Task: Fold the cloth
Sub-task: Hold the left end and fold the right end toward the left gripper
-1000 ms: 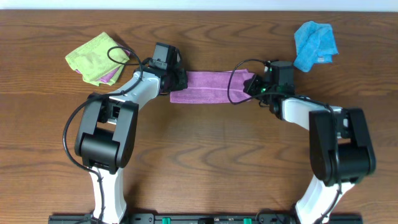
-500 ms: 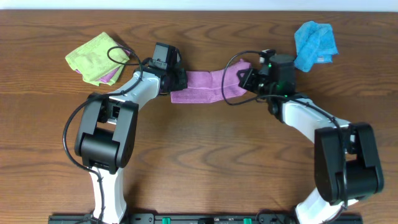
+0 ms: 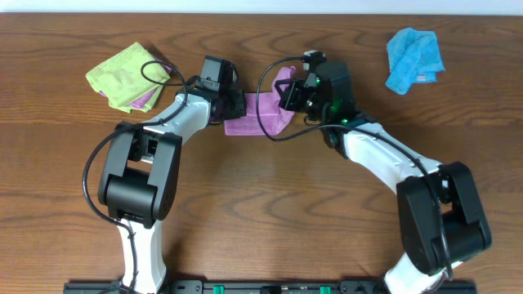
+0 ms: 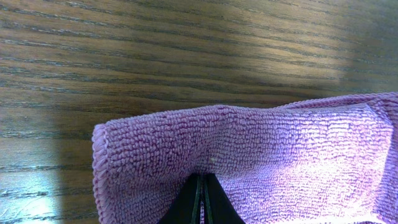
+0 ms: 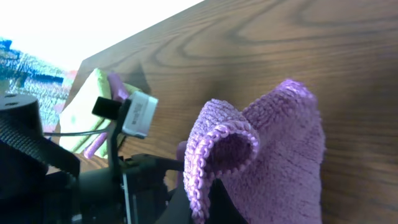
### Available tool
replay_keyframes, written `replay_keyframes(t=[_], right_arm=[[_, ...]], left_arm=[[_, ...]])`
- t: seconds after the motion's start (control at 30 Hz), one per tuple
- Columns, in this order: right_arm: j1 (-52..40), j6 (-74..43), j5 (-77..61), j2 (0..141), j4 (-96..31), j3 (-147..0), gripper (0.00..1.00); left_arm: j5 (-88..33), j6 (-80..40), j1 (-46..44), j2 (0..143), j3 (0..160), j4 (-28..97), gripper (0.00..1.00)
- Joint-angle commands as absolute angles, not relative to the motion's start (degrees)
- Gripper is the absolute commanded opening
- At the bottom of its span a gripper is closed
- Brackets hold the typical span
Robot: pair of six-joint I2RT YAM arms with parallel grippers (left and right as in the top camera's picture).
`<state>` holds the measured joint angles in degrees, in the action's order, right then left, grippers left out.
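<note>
L gripper is clenched on the left end of the purple soft microfibre cloth, low at the table. In left wrist view its two dark fingertips meet w/ no gap, pinching the cloth at the bottom of the frame. The cloth's hemmed edge curls round on the left side. This end lies on or just above the brown wood-grain table; can't tell which.

R gripper is also clamped tight, grasping the cloth's other end & holding it raised off the table, near the L gripper & over the cloth's mid part. In right wrist view the cloth is bunched up at frame bottom, w/ a stitched edge rolled into a loop & the rest hanging in a fold. The fingers are mostly in view, w/ fabric between them.

Overhead: the cloth sits top-centre of the table, btwn both grippers. Its left part is flat on the wood; its right part is lifted & bent back toward the left. A black cable from the R arm loops across it.

Elsewhere:
- A crumpled lime-green cloth lies far left, w/ a bit of purple fabric poking from under it. It also shows in right wrist view, behind the L arm.
- A crumpled bright blue cloth lies far right, well apart from both grippers.
</note>
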<state>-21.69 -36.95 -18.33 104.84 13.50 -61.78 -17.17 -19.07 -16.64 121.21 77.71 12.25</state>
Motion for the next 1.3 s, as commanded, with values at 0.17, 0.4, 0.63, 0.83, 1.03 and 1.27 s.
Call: replay_keyframes(t=[0.17, 0.4, 0.63, 0.83, 1.03, 1.27], right_arm=[[-24.75, -36.64, -16.23, 106.98, 15.2, -63.16, 0.01], [-26.65, -36.82, -16.29, 111.72, 15.18, -66.26, 0.01], [-27.92, -36.77, -16.25, 114.48, 13.91, -69.82, 0.01], [-29.32, -36.8, -16.08, 117.27, 13.45, -72.49, 0.01], [-30.5, -36.8, -16.1, 119.44, 12.38, -73.95, 0.01], [-32.32, -36.69, -16.53, 121.1, 11.75, -75.0, 0.01]], left_arm=[[-16.12, -18.41, -15.22, 119.33, 79.11, 13.23, 0.06], [-16.05, -18.13, -13.04, 115.13, 79.35, 13.82, 0.06], [-16.08, -16.23, -8.93, 108.99, 79.35, 16.08, 0.06], [-16.12, -16.23, -6.28, 104.42, 79.35, 17.15, 0.06], [-16.1, -15.79, -4.99, 101.86, 79.35, 17.85, 0.06], [-16.1, -15.81, -4.49, 101.34, 79.35, 18.35, 0.06]])
